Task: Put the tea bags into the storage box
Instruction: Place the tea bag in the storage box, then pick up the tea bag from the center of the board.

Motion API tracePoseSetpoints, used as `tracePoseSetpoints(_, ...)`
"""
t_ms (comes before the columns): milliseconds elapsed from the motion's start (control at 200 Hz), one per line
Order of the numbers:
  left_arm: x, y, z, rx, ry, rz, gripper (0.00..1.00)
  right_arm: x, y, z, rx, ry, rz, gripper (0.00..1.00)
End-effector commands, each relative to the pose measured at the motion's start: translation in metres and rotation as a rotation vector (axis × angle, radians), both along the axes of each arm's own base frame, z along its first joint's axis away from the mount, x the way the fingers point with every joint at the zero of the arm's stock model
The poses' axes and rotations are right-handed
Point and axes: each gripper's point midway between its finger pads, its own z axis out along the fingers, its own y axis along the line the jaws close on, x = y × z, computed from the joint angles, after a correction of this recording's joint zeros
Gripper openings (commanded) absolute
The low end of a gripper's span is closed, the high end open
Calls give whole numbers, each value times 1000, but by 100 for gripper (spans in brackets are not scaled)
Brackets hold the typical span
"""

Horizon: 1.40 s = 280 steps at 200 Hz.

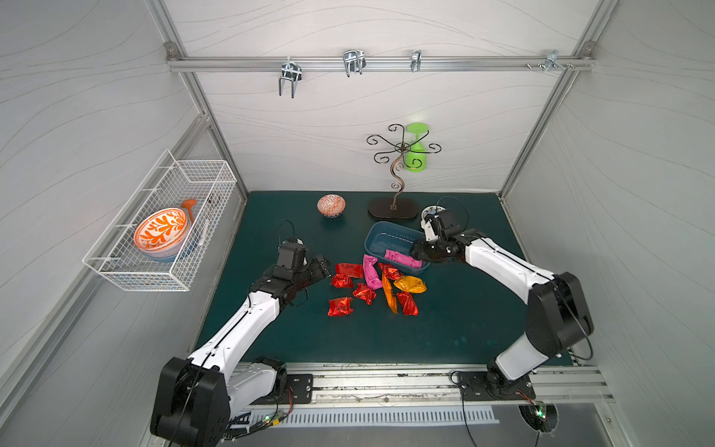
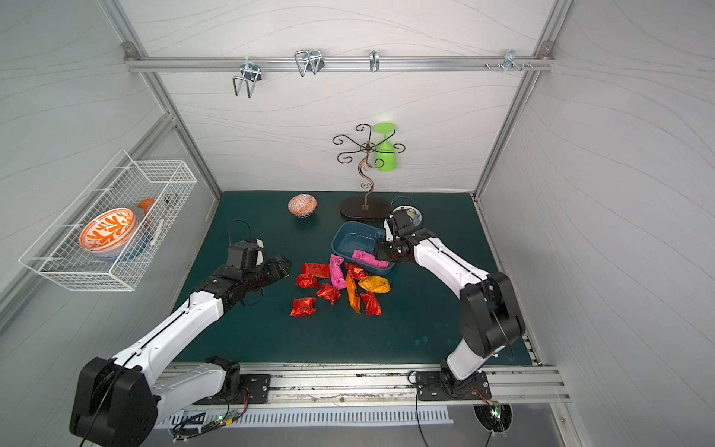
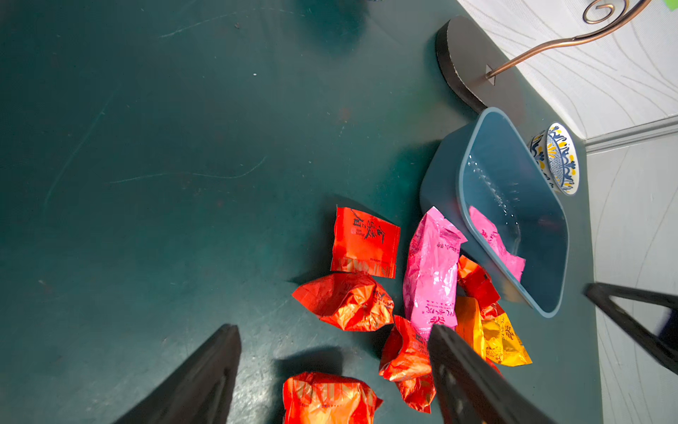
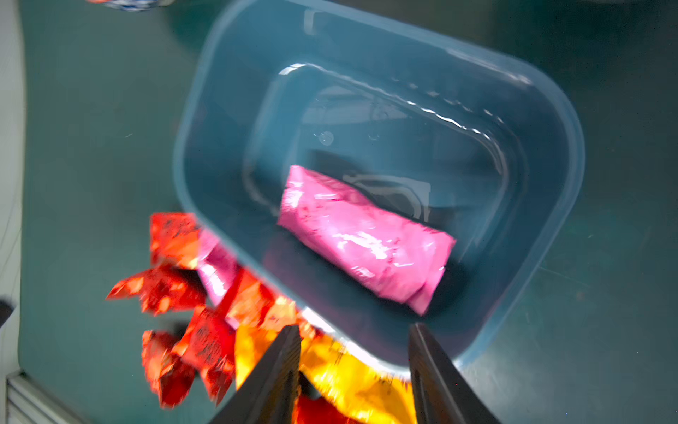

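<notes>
**A:** Dark green worktop (image 1: 271, 329). The dark blue rounded plastic storage box (image 1: 371, 240) sits back right, with loose red, pink and orange foil tea bags (image 1: 363, 293) heaped against its near wall. One pink foil packet (image 4: 367, 238) lies inside.

**B:** Right gripper (image 4: 354, 326) is over the near rim, jaws parted and empty. Left gripper (image 3: 334, 326) is beside the heap, jaws wide and empty.

**A:** Risks?

**B:** The packets overlap, so a pinch could drag a neighbour or shove the box.

**A:** Room?

**B:** Bare worktop front and left. Black oval stand base (image 1: 392, 209) crowds the back.

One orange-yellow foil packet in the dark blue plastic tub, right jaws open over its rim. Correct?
No: the foil packet in the dark blue plastic tub is magenta pink, per the right wrist view. The right gripper is open over its rim.
</notes>
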Motion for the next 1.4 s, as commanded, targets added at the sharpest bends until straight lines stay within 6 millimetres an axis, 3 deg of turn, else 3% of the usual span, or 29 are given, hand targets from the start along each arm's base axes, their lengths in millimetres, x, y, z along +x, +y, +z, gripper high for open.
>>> tracePoseSetpoints(0,10,-5,20,-17,-51,-12,85,-40,3,8,-90,-36,116,57)
tracePoseSetpoints(175,12,-7,20,-29,-51,-10,85,-94,17,2,-154,-35,259,58)
tracePoseSetpoints(350,12,-9,19,-40,-45,-11,85,-124,19,-29,-276,57,309,55)
tracePoseSetpoints(490,11,-8,19,-35,-41,-8,85,-127,12,-50,-391,90,284,53)
tracePoseSetpoints(675,8,-5,17,-22,-38,-3,85,-127,15,-65,-401,113,283,51)
tracePoseSetpoints(991,5,-3,14,-16,-36,1,85,-130,20,-87,-395,162,284,34)
tracePoseSetpoints(1071,5,-2,13,-15,-35,4,85,-130,20,-90,-401,168,282,29)
tracePoseSetpoints(1161,4,-2,14,-14,-36,5,85,-130,20,-91,-401,173,281,12)
tracePoseSetpoints(1261,3,-2,13,-13,-33,4,85,-131,20,-88,-395,170,283,0)
tracePoseSetpoints(1396,3,-2,13,-16,-35,4,85,-136,18,-76,-382,176,287,0)
